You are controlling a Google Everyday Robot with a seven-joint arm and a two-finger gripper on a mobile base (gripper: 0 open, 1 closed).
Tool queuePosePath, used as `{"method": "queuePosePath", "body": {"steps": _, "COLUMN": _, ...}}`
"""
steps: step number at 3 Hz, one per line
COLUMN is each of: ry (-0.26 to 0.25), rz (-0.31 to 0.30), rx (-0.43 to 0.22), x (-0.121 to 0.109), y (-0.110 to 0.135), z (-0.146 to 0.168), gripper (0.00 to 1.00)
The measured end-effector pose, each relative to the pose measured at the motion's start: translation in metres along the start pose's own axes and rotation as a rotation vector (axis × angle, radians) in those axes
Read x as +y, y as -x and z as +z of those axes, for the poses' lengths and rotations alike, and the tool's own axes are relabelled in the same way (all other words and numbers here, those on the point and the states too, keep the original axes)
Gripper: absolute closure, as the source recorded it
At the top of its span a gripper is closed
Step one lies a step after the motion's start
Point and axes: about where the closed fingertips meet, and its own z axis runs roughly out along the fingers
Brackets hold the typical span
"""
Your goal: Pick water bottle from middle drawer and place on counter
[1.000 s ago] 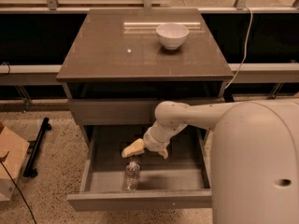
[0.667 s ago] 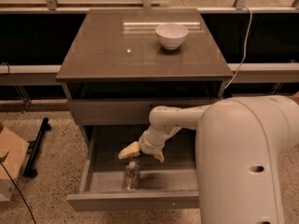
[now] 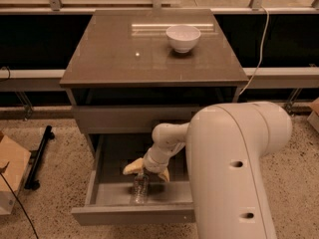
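The water bottle (image 3: 140,187) lies in the open middle drawer (image 3: 133,215), near its front, with its cap pointing to the back. My gripper (image 3: 147,171) hangs inside the drawer just over the bottle's cap end. It is open, with one yellowish finger (image 3: 130,167) to the left and the other to the right of the bottle's top. It holds nothing. The counter (image 3: 124,54) is the flat top of the cabinet above. My white arm hides the right part of the drawer.
A white bowl (image 3: 183,37) stands on the counter at the back right. A plain closed drawer front (image 3: 114,119) sits above the open drawer. A cardboard box (image 3: 10,176) and a black stand (image 3: 39,156) are on the floor at the left.
My gripper has moved left and down toward the bottle's cap end. My arm's body has moved left, baring floor at the far right. The bottle has not moved.
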Motion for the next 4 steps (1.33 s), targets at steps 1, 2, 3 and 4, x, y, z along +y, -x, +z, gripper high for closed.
{"method": "queuePosePath", "body": {"steps": 1, "ry": -0.028, "rz": 0.087, "rx": 0.034, "x": -0.011, "y": -0.003, "z": 0.030, "gripper": 0.00}}
{"method": "queuePosePath", "body": {"steps": 2, "ry": -0.055, "rz": 0.134, "rx": 0.064, "x": -0.018, "y": -0.006, "z": 0.046, "gripper": 0.19}}
{"method": "queuePosePath", "body": {"steps": 3, "ry": -0.067, "rz": 0.138, "rx": 0.059, "x": -0.019, "y": -0.006, "z": 0.047, "gripper": 0.41}}
{"method": "queuePosePath", "body": {"steps": 4, "ry": -0.066, "rz": 0.138, "rx": 0.058, "x": -0.017, "y": -0.007, "z": 0.042, "gripper": 0.66}}
